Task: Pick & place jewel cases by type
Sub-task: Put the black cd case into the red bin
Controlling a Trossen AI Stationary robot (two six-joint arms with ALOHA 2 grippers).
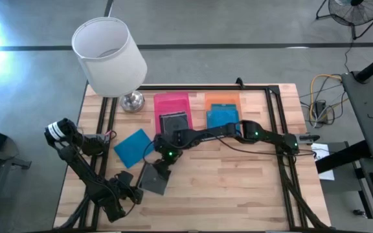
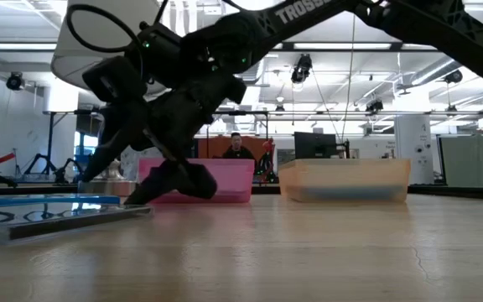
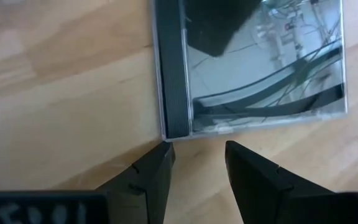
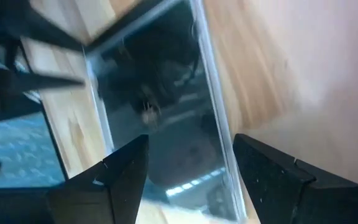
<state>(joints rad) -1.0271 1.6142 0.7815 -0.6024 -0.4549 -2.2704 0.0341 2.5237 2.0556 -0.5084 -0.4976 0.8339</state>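
A clear jewel case (image 1: 154, 179) showing a dark inside lies flat on the wooden table. My right gripper (image 1: 162, 169) reaches in from the right and hangs open over the case's far part, one finger on each side of its edge. My left gripper (image 3: 197, 149) is open at the case's near left corner (image 3: 169, 134), just short of it. A blue jewel case (image 1: 133, 147) lies flat on the table to the left. Another dark case (image 1: 174, 122) lies in the pink tray (image 1: 171, 100), and a blue one (image 1: 223, 118) in the orange tray (image 1: 222, 98). My right gripper comes down slanting from the table's far right, with its open fingers (image 4: 126, 171) astride one edge of the clear case. I cannot tell whether either finger touches it. The case lies flat on the table.
A white lamp (image 1: 109, 55) with a metal base (image 1: 132, 101) stands at the table's far left corner. A black frame (image 1: 274, 116) runs along the table's edges. The near right part of the table is bare wood (image 1: 238, 194).
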